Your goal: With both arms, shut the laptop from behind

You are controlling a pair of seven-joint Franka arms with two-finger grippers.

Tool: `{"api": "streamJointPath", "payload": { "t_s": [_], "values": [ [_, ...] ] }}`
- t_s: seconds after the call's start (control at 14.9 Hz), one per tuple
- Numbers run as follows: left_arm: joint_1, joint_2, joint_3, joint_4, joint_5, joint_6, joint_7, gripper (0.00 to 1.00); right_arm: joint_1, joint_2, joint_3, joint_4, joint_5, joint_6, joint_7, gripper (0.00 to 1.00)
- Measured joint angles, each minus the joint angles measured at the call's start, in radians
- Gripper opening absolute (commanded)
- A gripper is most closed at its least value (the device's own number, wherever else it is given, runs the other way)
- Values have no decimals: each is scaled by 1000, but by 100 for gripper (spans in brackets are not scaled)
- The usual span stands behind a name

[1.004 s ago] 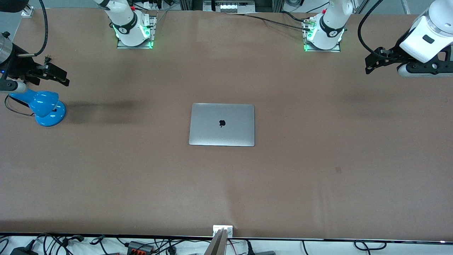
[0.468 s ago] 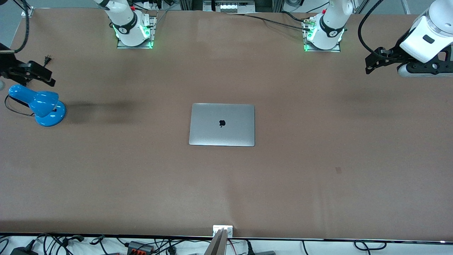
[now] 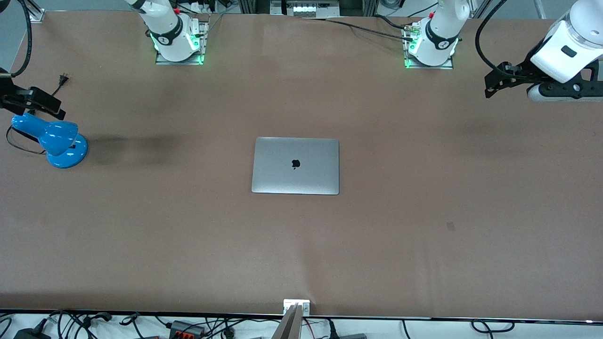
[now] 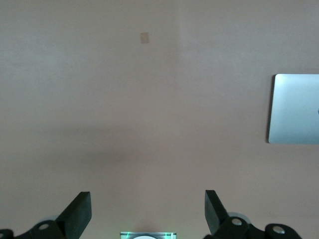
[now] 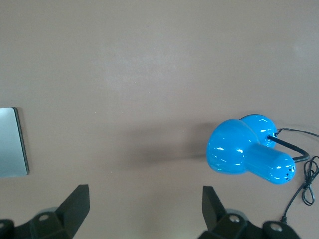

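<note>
Laptop (image 3: 295, 165) lies closed; left hand (image 4: 147, 215) and right hand (image 5: 145, 211) hover spread apart

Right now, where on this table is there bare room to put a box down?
The widest bare stretch runs from the closed laptop down to the table edge nearest the front camera. Bare too: between the laptop and the left hand, open over that end. The right arm's end is crowded by the blue lamp, under the open right hand.

**A robotics lab bench**

Two white robot arms (image 3: 169, 33) stand bolted on metal base plates (image 3: 428, 63) lit green, at the edge of a wide brown table (image 3: 424, 197). Aluminium framing (image 3: 306, 7) and loose cables (image 3: 188, 326) line the table's edges.
</note>
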Motion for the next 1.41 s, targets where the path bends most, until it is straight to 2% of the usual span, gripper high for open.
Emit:
{"api": "streamJointPath", "payload": {
  "t_s": [0.13,0.27,0.67,1.14,1.27,1.41],
  "values": [
    [-105,0,118,0,0,-2,0,100,-2,0,0,14,0,0,0,100],
    [-116,0,147,0,0,-3,2,100,-4,0,-1,19,0,0,0,100],
    [-125,0,149,0,0,-3,3,100,-3,16,5,19,4,1,-1,100],
    [-121,0,146,0,0,-3,2,100,-2,77,9,20,5,24,-2,100],
    [-89,0,113,0,0,-3,2,100,-2,77,11,22,6,23,-2,100],
    [-31,0,48,0,0,-3,2,100,1,71,15,29,12,18,-2,100]
  ]
}}
